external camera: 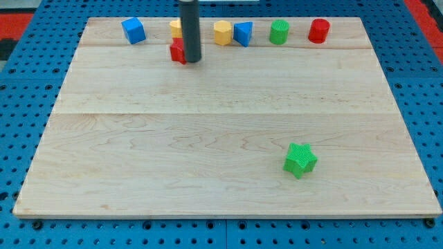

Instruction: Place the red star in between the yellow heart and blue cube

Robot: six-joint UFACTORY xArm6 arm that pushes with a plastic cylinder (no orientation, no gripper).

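Observation:
My tip [192, 59] is at the view's top, left of centre, touching the right side of the red star [178, 51], which the rod partly hides. The yellow heart [176, 28] sits just above the star and is half hidden behind the rod. The blue cube [133, 31] lies to the left of the heart, near the board's top edge. The star sits directly below the heart, not below the gap between the cube and the heart.
Along the top edge, right of the rod, stand a yellow hexagon block [222, 32], a blue triangle block [243, 33], a green cylinder [279, 32] and a red cylinder [318, 31]. A green star [300, 160] lies at the lower right of the wooden board [208, 138].

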